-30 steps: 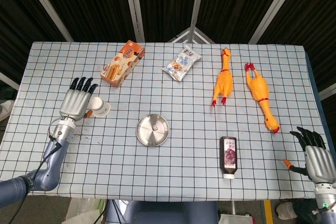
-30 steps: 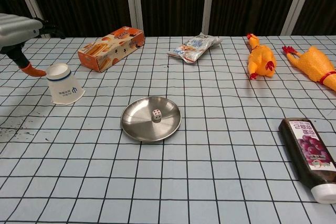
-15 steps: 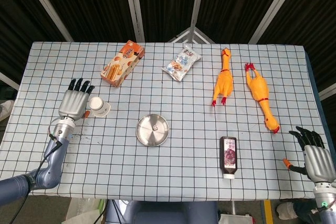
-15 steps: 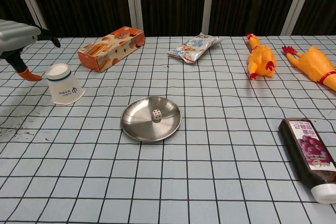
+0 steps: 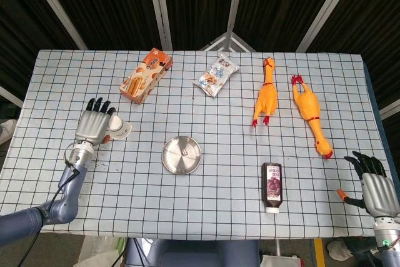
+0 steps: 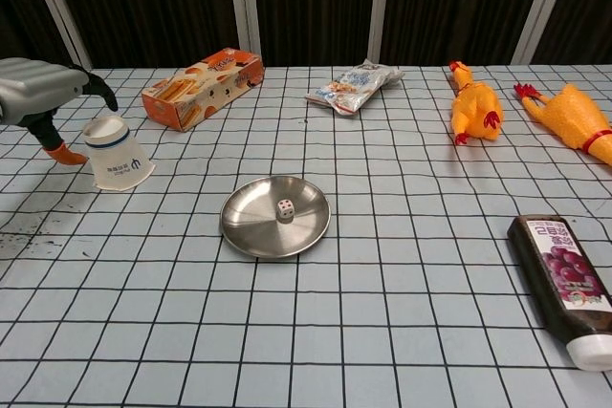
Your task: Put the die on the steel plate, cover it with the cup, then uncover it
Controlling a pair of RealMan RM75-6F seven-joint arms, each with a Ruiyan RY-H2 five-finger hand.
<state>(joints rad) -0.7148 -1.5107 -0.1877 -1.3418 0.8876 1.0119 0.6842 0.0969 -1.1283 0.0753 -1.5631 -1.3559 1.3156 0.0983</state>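
Steel plate (image 5: 181, 156) sits a little left of the middle of the table (image 5: 225, 211), toward the near edge, and I can see the die (image 6: 285, 210) resting on it, slightly off the plate's centre. The cup (image 6: 115, 152) stands upside down on the checked cloth well left of the plate, not far from the left edge, its wide mouth on the table.

My left hand (image 5: 94, 127) hangs just beside the cup on its left, palm down, with the dark fingers (image 5: 98, 104) stretched forward and slightly apart. From the chest view the fingertips curve over the cup's top, but I cannot tell whether they touch it; the hand holds nothing. My right hand (image 5: 377, 187) is at the near right corner, just inside the table's edge, fingers extended and apart, also holding nothing.

Further back, an orange snack box (image 5: 145, 75) lies toward the far left, and a crinkled snack packet (image 5: 216, 75) lies near the middle of the far edge. Two rubber chickens (image 5: 266, 92) lie side by side on the right half, heads pointing opposite ways. A dark sauce bottle (image 5: 272, 183) lies on its side near the near edge, right of the plate, white cap toward me.
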